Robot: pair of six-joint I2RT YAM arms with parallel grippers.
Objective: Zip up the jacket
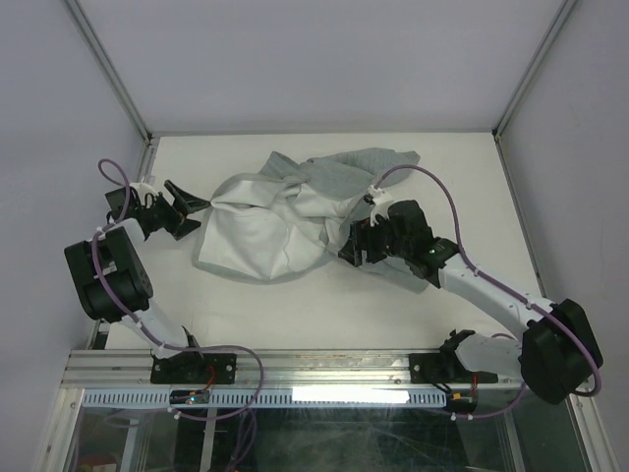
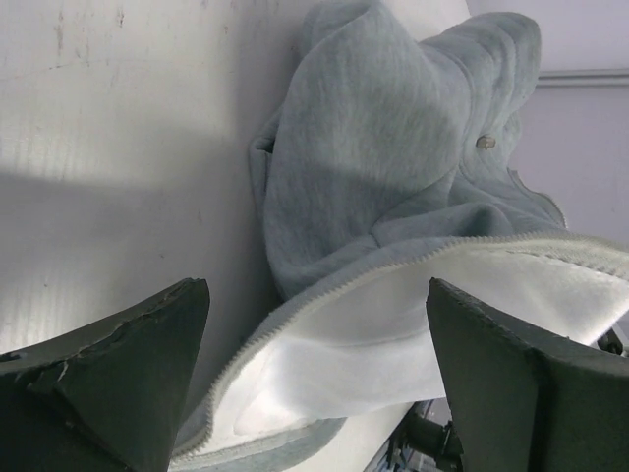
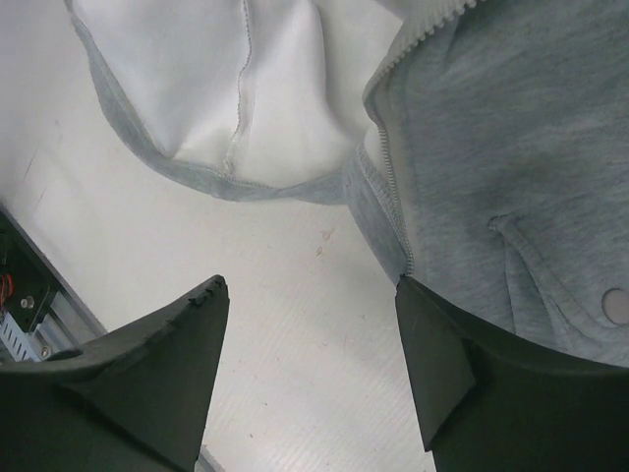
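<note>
The pale grey-green jacket (image 1: pixel 285 211) lies rumpled and open in the middle of the table, white lining up. My left gripper (image 1: pixel 197 208) is open at its left edge. In the left wrist view the jacket's toothed zipper edge (image 2: pixel 324 287) and white lining (image 2: pixel 393 324) lie between my left gripper's (image 2: pixel 316 293) spread fingers, untouched. My right gripper (image 1: pixel 346 246) is open at the jacket's lower right. In the right wrist view bare table shows between my right gripper's (image 3: pixel 311 287) fingers; one fingertip (image 3: pixel 418 305) sits at the lower end of the other zipper edge (image 3: pixel 393 177). I see no zipper pull.
White walls and metal corner posts (image 1: pixel 113 79) enclose the table on three sides. An aluminium rail (image 1: pixel 324 366) with both arm bases runs along the near edge. Purple cables loop off both arms. A round metal snap (image 2: pixel 485 142) shows on the grey fabric.
</note>
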